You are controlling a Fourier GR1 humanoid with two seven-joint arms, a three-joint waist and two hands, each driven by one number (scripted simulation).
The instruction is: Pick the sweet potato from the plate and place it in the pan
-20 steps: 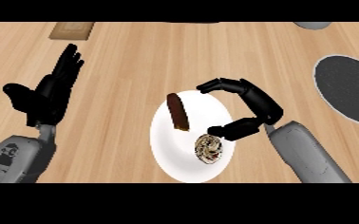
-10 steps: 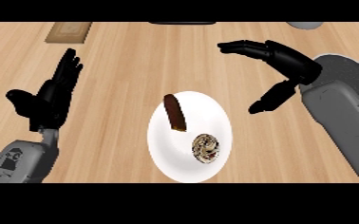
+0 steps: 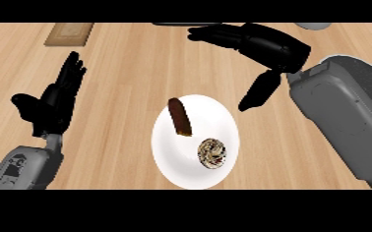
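Sweet potato (image 3: 179, 117) lies on plate (image 3: 218, 176), apart from right hand (image 3: 270, 49) fingers (image 3: 210, 33).

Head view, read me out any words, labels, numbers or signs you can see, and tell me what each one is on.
None to read. The plate, the sweet potato, the patterned round thing beside it, the wooden counter and the board at the top left carry no text.

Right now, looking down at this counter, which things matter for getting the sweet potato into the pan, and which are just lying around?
For the job:
sweet potato, lying on the plate
plate
right hand, open, holding nothing

Just lying about:
round patterned item on the same plate
wooden board at the far left
left hand, open, resting at the left
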